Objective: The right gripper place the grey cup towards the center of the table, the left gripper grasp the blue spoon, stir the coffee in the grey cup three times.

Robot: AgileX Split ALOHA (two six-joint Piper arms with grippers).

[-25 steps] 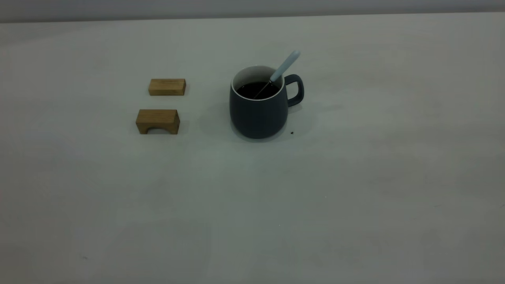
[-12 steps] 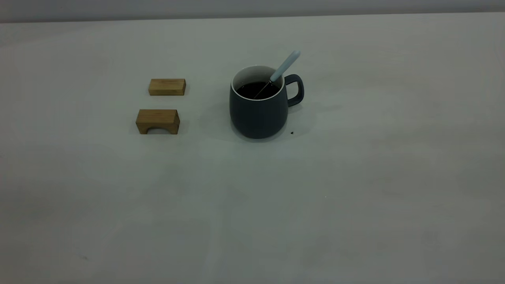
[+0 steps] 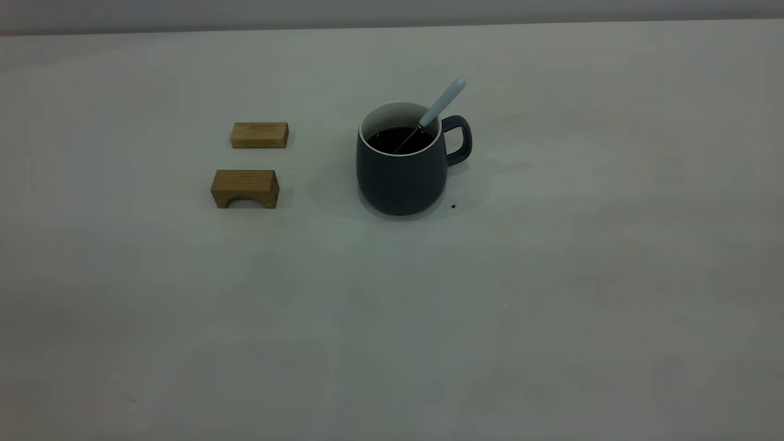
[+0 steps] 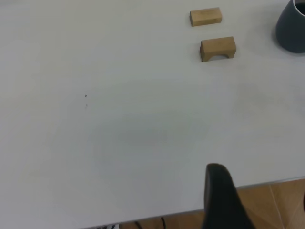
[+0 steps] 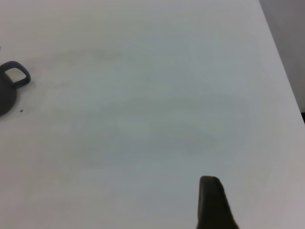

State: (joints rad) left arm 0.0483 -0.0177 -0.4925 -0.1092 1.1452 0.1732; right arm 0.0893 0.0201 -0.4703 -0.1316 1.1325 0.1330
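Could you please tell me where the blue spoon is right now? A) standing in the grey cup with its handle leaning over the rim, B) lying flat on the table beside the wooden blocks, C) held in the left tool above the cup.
A: the blue spoon stands in the grey cup, its handle leaning on the rim on the loop-handle side, its tip in the coffee; no tool touches it.

change: none visible | exterior view matches earlier pictures

The exterior view looks down across the table [image 3: 551, 275] from in front, fairly near the cup [image 3: 401, 177]. Both wrist views look down from the table's edges, farther back, sharing the cup.
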